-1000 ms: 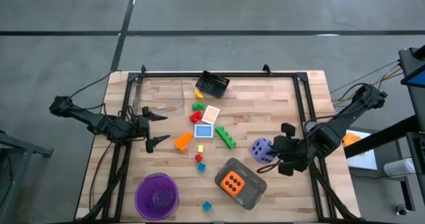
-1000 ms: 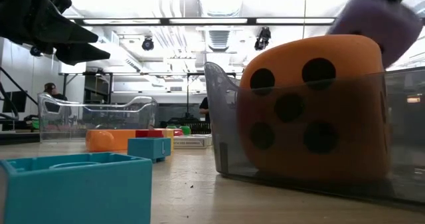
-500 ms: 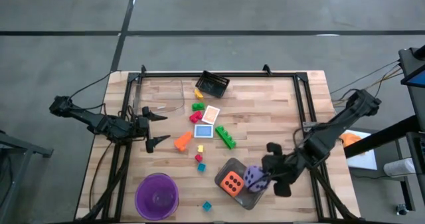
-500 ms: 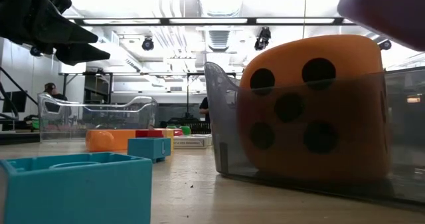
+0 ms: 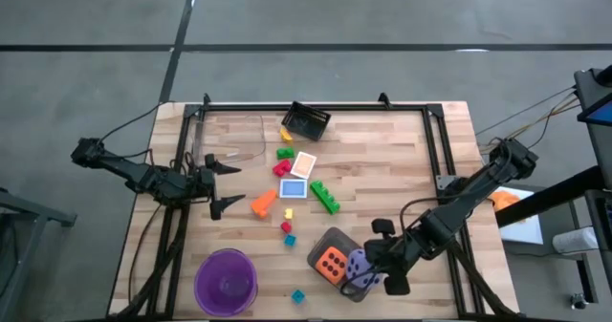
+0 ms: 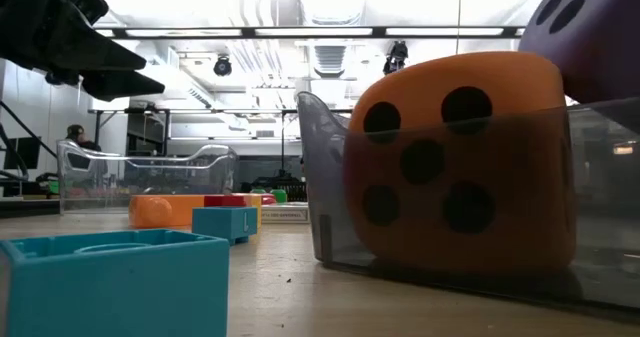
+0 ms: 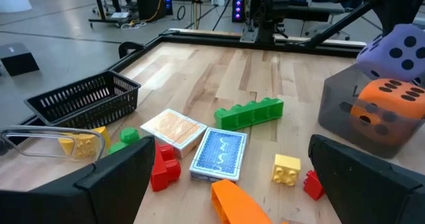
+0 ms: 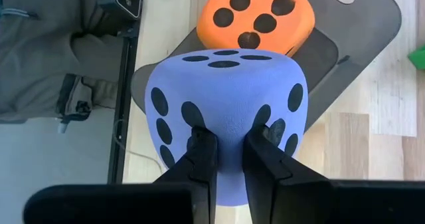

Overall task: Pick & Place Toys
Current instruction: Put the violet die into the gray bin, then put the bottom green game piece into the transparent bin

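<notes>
A: What sits nearest in the low view?

B: A teal block (image 6: 110,282), cut off at the edge. Behind it the grey tray (image 6: 325,177) holds the orange die (image 6: 450,162); the tray wall blurs its lower half. The purple die (image 6: 590,32) shows only as a corner, above the tray.

A: Who holds it?

B: The right gripper (image 8: 222,147). Its fingers pinch a fold of foam on the purple die, nearly closed, sunk into it. From above, that die hangs over the tray's near-right part, just beside the orange one; whether it touches the tray I cannot tell.

A: And the left gripper (image 5: 225,182)?

B: It hovers at the left of the surface (image 5: 382,160), fingers wide, holding nothing. Past it lie an orange block (image 5: 264,203), two cards (image 7: 199,141), a green block (image 7: 249,112), and small red and yellow pieces. Farthest is the black basket (image 5: 307,120). The clear container (image 7: 46,139) beside the gripper is hard to make out.
</notes>
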`<state>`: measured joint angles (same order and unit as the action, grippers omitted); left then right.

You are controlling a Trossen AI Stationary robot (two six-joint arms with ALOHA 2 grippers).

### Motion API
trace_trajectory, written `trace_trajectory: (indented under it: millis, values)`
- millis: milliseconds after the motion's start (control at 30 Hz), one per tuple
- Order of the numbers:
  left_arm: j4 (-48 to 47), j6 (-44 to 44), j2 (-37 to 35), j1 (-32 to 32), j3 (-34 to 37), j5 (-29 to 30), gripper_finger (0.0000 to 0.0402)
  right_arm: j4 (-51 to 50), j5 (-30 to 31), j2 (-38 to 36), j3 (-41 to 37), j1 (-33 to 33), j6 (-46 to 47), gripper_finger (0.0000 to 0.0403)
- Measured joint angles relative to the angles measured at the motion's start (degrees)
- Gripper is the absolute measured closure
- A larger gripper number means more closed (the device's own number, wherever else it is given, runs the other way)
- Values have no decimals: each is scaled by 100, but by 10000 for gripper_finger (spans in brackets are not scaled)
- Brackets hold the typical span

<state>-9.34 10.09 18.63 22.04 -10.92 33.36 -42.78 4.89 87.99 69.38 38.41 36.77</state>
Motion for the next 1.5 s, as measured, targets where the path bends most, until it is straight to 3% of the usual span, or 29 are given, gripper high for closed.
trace_trajectory:
  millis: [300, 700, 900, 1067, 1200, 1333, 1500]
  values:
    - [2, 28, 0, 0, 0, 0, 3, 12, 52, -70, 11, 0, 27, 338]
    - [2, 29, 0, 1, 0, 0, 3, 34, 348, -51, 72, -81, 44, 186]
    - [2, 34, 0, 2, 0, 0, 3, 97, 424, -72, 78, -99, 46, 131]
    - [2, 46, 0, 2, 0, 0, 3, 101, 821, -80, 337, -98, -211, 118]
    - [2, 48, 0, 1, 0, 2, 3, 279, 1523, -91, 553, -96, -777, 117]
    - [2, 50, 0, 1, 0, 2, 3, 1109, 1984, -93, 511, -117, -1624, 117]
    - [50, 87, -2, 2, 0, -3, 3, 2727, 2042, -75, 107, -312, -2762, 117]
